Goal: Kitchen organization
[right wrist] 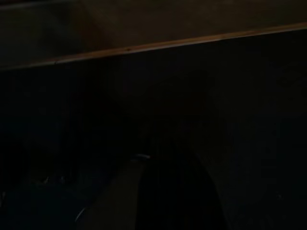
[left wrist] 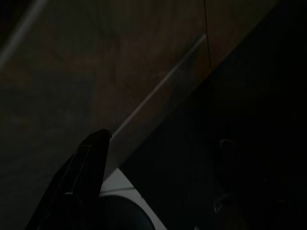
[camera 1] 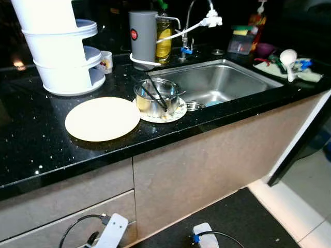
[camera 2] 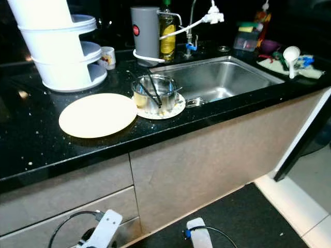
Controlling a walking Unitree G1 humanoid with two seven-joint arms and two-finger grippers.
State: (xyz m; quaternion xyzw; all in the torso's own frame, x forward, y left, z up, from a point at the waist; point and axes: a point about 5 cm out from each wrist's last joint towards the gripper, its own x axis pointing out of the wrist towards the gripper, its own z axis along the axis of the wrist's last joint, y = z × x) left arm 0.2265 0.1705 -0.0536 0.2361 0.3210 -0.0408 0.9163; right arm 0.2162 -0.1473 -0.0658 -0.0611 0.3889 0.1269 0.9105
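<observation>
A large cream plate (camera 1: 102, 118) lies on the black counter (camera 1: 31, 150). To its right a steel bowl (camera 1: 155, 96) holding dark chopsticks (camera 1: 155, 93) stands on a small patterned plate (camera 1: 173, 113) by the sink's (camera 1: 217, 82) left rim. Both arms hang idle below the counter: left arm (camera 1: 113, 229) before the drawers, right arm (camera 1: 203, 233) over the dark mat. The left gripper (left wrist: 86, 163) is a dim black shape in the dark left wrist view. In the right wrist view the right gripper (right wrist: 168, 191) is barely made out.
A white tiered rack (camera 1: 62, 46) stands back left, with a small mug (camera 1: 106, 61) beside it. A grey flask (camera 1: 143, 36), oil bottle (camera 1: 164, 39) and faucet (camera 1: 189, 28) line the back. Sponges, a white ladle (camera 1: 287, 59) and cloths lie right of the sink. Cabinet fronts (camera 1: 207, 165) drop to the floor.
</observation>
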